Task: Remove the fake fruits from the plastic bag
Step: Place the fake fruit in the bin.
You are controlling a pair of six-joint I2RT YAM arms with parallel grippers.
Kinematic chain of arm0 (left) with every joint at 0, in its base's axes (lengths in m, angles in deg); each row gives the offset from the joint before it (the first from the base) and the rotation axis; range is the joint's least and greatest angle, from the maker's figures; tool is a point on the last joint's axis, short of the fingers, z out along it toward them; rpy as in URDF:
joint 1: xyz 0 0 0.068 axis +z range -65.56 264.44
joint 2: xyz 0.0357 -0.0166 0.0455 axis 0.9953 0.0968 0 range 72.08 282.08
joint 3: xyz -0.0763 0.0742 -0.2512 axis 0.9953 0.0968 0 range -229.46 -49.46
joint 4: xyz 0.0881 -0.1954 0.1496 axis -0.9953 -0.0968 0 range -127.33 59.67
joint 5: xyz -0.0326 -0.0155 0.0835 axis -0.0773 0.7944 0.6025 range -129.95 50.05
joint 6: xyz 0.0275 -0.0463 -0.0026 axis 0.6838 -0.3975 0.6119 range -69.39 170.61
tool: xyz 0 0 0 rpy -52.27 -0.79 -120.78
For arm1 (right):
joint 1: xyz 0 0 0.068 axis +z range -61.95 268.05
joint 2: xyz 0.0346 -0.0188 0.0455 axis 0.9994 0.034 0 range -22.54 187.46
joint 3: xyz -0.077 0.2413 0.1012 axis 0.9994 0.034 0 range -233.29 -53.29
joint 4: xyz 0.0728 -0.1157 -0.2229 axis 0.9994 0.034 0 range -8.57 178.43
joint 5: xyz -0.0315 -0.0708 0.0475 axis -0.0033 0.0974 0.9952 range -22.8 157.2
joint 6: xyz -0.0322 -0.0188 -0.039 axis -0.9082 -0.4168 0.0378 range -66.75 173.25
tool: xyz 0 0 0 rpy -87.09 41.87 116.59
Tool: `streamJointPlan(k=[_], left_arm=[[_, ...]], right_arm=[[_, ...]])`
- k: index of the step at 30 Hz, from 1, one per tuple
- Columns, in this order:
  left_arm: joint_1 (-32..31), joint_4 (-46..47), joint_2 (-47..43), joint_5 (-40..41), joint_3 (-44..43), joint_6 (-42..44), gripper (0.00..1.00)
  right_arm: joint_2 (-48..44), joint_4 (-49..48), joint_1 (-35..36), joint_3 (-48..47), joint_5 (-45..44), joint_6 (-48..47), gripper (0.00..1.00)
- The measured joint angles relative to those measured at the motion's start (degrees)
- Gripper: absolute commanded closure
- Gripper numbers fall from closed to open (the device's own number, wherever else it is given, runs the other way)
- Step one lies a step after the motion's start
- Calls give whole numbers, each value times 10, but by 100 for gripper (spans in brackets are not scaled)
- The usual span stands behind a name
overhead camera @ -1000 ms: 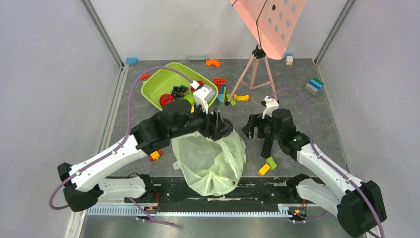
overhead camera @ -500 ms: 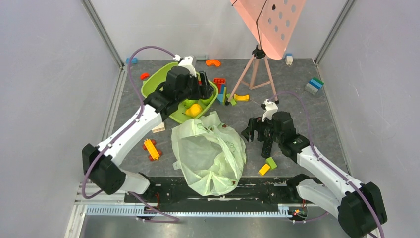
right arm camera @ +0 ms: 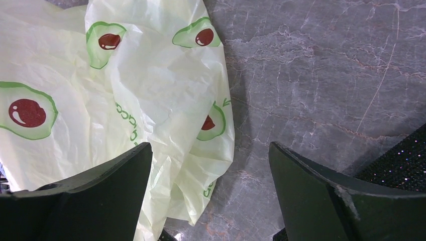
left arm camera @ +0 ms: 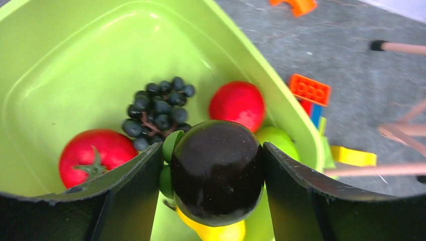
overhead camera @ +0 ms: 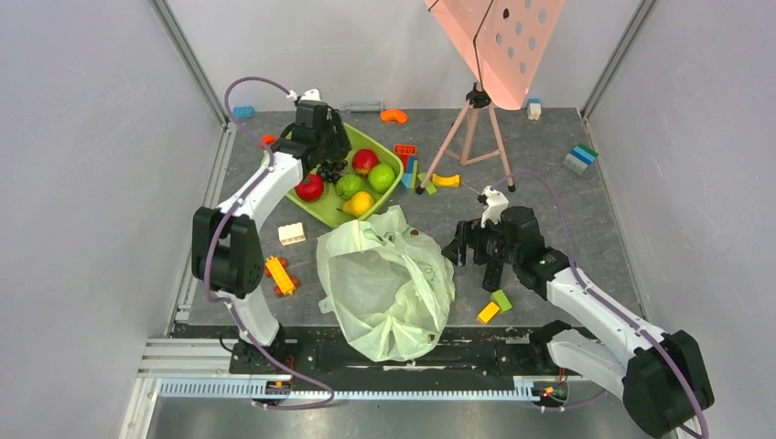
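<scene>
My left gripper (left arm camera: 217, 201) is shut on the dark brown-black round fruit (left arm camera: 217, 170) and holds it over the lime-green tub (left arm camera: 261, 65). In the top view the left gripper (overhead camera: 322, 151) reaches over the tub's far left part. In the tub lie the black grape bunch (left arm camera: 158, 110), a round green fruit (overhead camera: 382, 176) and a second green fruit (overhead camera: 348, 186). The pale-green plastic bag (overhead camera: 389, 279) lies crumpled in the middle; its inside shows through the open mouth. My right gripper (right arm camera: 208, 196) is open and empty, low beside the bag's right edge (right arm camera: 150, 100), and shows in the top view (overhead camera: 467, 247).
The tub (overhead camera: 302, 169) also holds a red tomato (left arm camera: 93, 153), a red apple (left arm camera: 237, 104) and a yellow pear (overhead camera: 358, 203). Loose toy bricks (overhead camera: 494, 306) lie around the bag. A pink tripod stand (overhead camera: 471, 128) rises behind the tub's right side.
My left arm has swung from the bag's mouth back and left to over the tub, carrying the dark fruit. My right gripper has barely moved.
</scene>
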Motion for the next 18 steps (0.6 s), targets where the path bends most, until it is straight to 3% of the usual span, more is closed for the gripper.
streamJointPlan(k=[8, 18], left_arm=[[61, 1, 101, 8, -39, 0, 37], [65, -1, 162, 13, -99, 0, 36]], right_arm=[[12, 2, 0, 0, 5, -1, 9], [18, 2, 0, 0, 6, -2, 7]])
